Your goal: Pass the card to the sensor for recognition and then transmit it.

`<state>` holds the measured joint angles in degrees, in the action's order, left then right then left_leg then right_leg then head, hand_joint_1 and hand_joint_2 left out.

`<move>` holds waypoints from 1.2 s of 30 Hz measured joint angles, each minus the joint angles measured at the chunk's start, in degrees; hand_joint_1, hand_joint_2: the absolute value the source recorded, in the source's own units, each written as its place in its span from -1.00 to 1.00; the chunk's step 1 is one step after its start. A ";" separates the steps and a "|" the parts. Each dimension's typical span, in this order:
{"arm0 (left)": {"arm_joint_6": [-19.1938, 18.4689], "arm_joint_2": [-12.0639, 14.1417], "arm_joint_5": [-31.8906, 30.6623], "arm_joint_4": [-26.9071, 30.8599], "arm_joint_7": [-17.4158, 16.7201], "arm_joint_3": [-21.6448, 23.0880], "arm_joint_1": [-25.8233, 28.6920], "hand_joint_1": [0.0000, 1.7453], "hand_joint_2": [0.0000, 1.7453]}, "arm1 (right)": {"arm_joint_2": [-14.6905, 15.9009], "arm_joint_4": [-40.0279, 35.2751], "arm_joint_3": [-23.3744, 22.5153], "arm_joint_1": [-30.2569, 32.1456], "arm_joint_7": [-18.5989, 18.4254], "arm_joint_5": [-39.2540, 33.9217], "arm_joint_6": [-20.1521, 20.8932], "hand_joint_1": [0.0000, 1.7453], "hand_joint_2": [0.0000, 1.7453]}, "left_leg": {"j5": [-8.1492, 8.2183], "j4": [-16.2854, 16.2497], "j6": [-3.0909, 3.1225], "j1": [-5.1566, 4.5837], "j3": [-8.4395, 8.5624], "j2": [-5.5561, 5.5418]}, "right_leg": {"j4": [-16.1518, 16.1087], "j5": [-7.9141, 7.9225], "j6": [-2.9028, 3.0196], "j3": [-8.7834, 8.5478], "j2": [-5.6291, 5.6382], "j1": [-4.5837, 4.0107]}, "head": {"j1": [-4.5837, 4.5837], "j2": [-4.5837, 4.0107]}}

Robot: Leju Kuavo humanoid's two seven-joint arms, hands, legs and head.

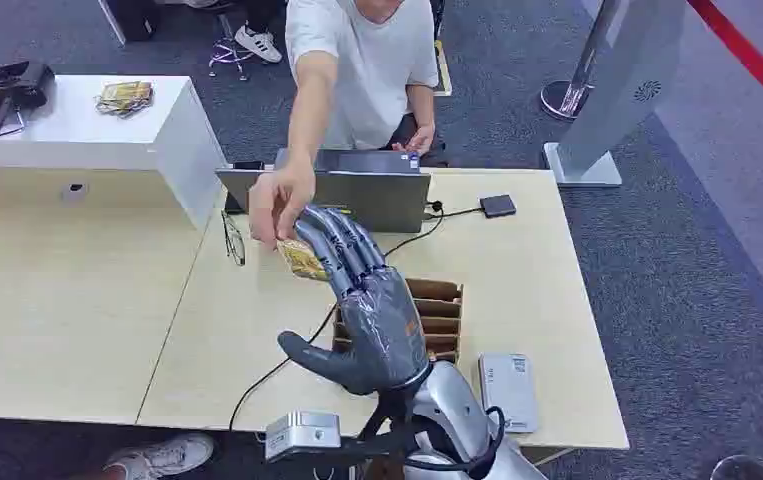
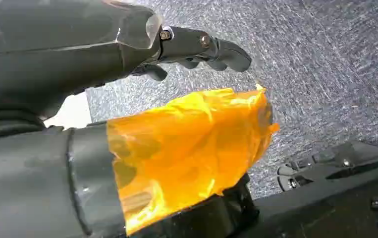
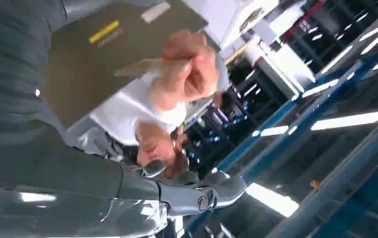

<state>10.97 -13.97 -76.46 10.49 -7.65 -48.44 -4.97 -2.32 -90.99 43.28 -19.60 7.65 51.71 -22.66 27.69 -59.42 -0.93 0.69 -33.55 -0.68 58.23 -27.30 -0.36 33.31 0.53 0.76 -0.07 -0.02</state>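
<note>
My right hand [image 1: 372, 305] is raised over the table with its fingers stretched toward a person and its thumb held wide to the side. A yellowish card [image 1: 302, 260] sits just under my fingertips, and the person's hand [image 1: 279, 205] pinches its far edge. In the right wrist view the person's hand [image 3: 189, 64] holds the card [image 3: 149, 65], well away from my thumb [image 3: 216, 191]. The small black sensor [image 1: 498, 205] lies on the table at the back right, on a cable. My left hand [image 2: 196, 47] hangs over grey carpet, holding nothing, with orange tape [image 2: 191, 148] on its thumb.
A grey laptop [image 1: 372, 192] stands at the table's far edge before the person. A cardboard divider box [image 1: 439, 315] sits under my right wrist, with a white device [image 1: 507, 390] near the front edge. Glasses [image 1: 232, 238] lie at the left, beside a white counter [image 1: 77, 130].
</note>
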 joint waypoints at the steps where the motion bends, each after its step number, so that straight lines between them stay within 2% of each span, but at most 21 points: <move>1: -0.02 0.00 0.00 0.00 0.00 0.04 -0.03 -1.00 -1.00 | -0.13 0.22 0.02 -0.18 -0.29 0.59 -0.33 -1.00 1.00 | 0.00 0.00 0.00 0.00 0.00 0.00 | 0.00 0.00 0.00 0.00 0.00 0.00 | -0.02 0.00; 18: -0.61 -0.02 -0.70 0.00 -0.09 0.57 -0.30 -1.00 -1.00 | -1.84 6.23 0.04 -1.40 -4.46 8.27 -1.88 -1.00 1.00 | 0.00 0.00 0.00 0.00 0.00 0.00 | 0.00 0.00 0.00 0.00 0.00 0.00 | -0.02 0.00; 36: -0.85 -0.02 -0.85 0.00 -0.09 1.36 -0.43 -1.00 -1.00 | -2.58 9.07 -0.20 -1.40 -5.05 10.08 -2.30 -1.00 1.00 | 0.00 0.00 0.00 0.00 0.00 0.00 | 0.00 0.00 0.00 0.00 0.00 0.00 | 0.00 0.00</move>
<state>10.12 -13.99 -77.31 10.49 -7.74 -47.08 -5.40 -4.90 -81.92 43.08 -21.01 2.60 61.79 -24.96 27.69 -59.42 -0.93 0.69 -33.54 -0.68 58.23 -27.30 -0.36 33.31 0.52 0.76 -0.07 -0.02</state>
